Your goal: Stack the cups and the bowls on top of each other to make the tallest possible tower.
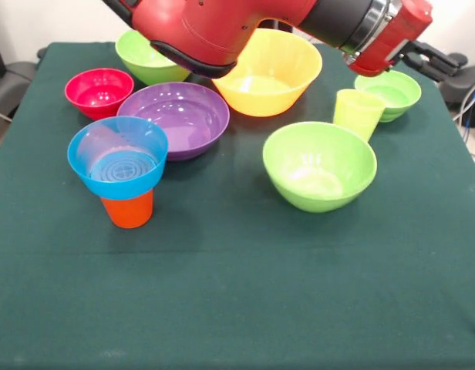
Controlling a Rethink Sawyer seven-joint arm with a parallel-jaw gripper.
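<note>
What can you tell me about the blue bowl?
The blue bowl is round, glossy, see-through plastic with ring ridges in its bottom. It sits upright on top of the orange cup, its base in the cup's mouth, at the table's left. It looks empty. The purple bowl is close behind; whether they touch is unclear.

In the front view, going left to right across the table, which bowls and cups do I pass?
Magenta bowl → blue bowl sitting on the orange cup → back-left green bowl → purple bowl → yellow bowl → large green bowl → green cup → small green bowl.
</note>
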